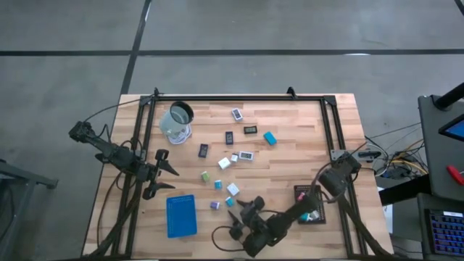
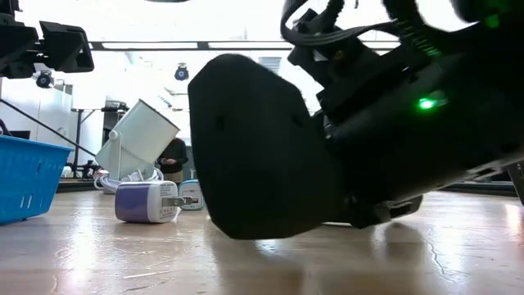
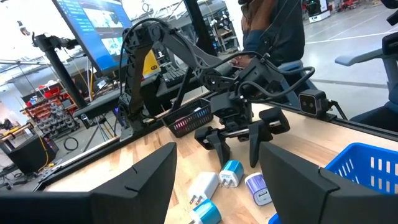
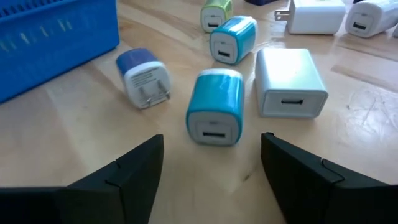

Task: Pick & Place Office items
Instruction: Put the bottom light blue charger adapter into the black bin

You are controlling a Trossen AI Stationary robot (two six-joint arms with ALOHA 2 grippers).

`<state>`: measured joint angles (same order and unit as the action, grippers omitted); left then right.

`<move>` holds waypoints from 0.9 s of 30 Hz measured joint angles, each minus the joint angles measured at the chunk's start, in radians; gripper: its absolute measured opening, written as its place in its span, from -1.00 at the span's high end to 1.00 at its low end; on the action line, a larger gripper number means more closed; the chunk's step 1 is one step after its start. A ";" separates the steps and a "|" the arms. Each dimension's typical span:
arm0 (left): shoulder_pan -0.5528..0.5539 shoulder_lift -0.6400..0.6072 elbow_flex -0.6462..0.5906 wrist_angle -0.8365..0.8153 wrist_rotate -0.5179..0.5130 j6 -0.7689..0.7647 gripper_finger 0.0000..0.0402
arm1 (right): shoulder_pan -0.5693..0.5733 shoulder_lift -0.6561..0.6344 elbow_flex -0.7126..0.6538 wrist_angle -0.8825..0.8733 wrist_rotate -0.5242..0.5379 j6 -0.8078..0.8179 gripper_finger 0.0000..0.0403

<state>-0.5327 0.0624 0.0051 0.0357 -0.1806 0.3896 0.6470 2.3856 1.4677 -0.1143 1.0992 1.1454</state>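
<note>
The office items lie scattered on the wooden table. My right gripper [image 1: 239,216] [image 4: 211,152] is open and low over the table near its front edge. A teal block [image 4: 214,106] [image 1: 230,201] lies on its side just ahead of the fingertips, untouched. Beside it lie a white block [image 4: 289,81], a purple-topped block [image 4: 143,74] [image 2: 147,201] and a second teal block [image 4: 231,38]. My left gripper [image 1: 168,179] [image 3: 217,152] waits open at the table's left, above the surface.
A blue tray [image 1: 181,215] [image 4: 56,37] stands left of my right gripper. A black tray [image 1: 310,205] holding a few pieces sits at the front right. The whitish lamp-like cylinder stands at the far left. Flat dark and white rectangles [image 1: 229,136] lie mid-table.
</note>
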 joint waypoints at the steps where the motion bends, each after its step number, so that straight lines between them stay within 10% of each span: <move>1: 0.000 0.000 0.000 0.000 0.000 0.000 -0.17 | -0.003 0.000 0.000 0.000 0.000 0.000 -0.28; 27: 0.000 0.000 0.000 0.000 0.000 0.000 -0.17 | -0.046 0.001 -0.001 0.031 -0.007 -0.047 -0.14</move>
<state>-0.5324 0.0624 0.0055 0.0357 -0.1806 0.3893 0.6014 2.3863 1.4670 -0.0830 1.0918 1.0988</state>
